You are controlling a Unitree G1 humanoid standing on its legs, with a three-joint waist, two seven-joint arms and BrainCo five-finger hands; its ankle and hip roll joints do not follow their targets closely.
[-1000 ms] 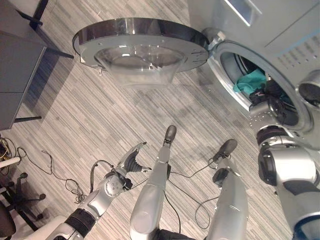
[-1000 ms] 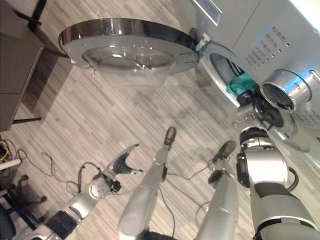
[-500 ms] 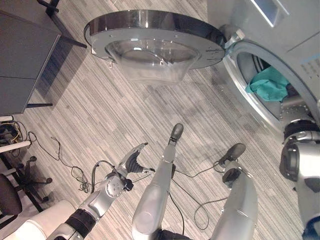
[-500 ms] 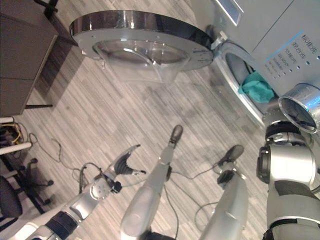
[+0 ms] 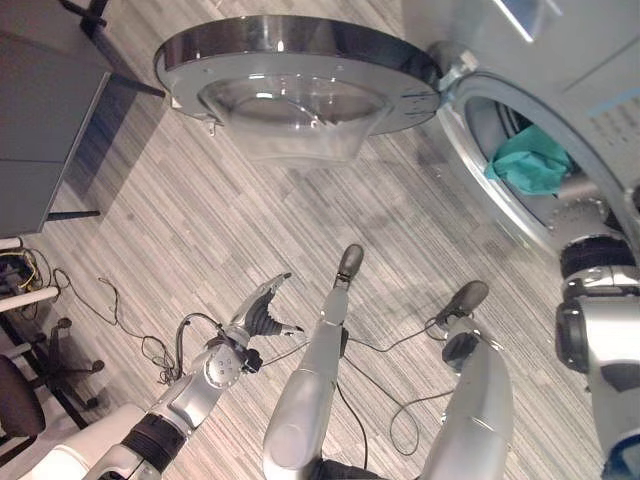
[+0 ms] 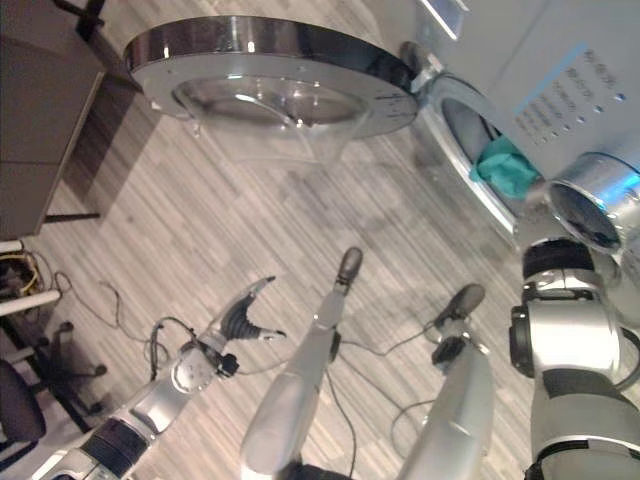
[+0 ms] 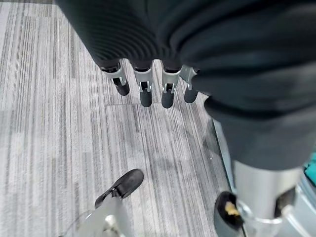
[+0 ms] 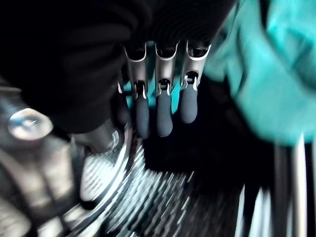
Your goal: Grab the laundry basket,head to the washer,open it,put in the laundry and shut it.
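The teal laundry (image 5: pixel 530 165) lies inside the washer's drum, just past the rim of the round opening (image 5: pixel 480 190), so the loading step looks mostly done. In the right wrist view the same teal cloth (image 8: pixel 276 69) sits just beside the right hand (image 8: pixel 163 106), whose fingers hang straight and relaxed, holding nothing, over the dark drum interior and its shiny ribbed wall (image 8: pixel 148 197). The arm reaches into the opening, probably to push the cloth deeper so it clears the door seal. The washer door (image 5: pixel 300 75) stands swung wide, well away from that hand, leaving room for the arm; it has yet to be shut. The left hand (image 5: pixel 262 310) hangs low over the striped floor (image 5: pixel 180 230), well apart from the washer, fingers loosely spread and empty, apparently idle.
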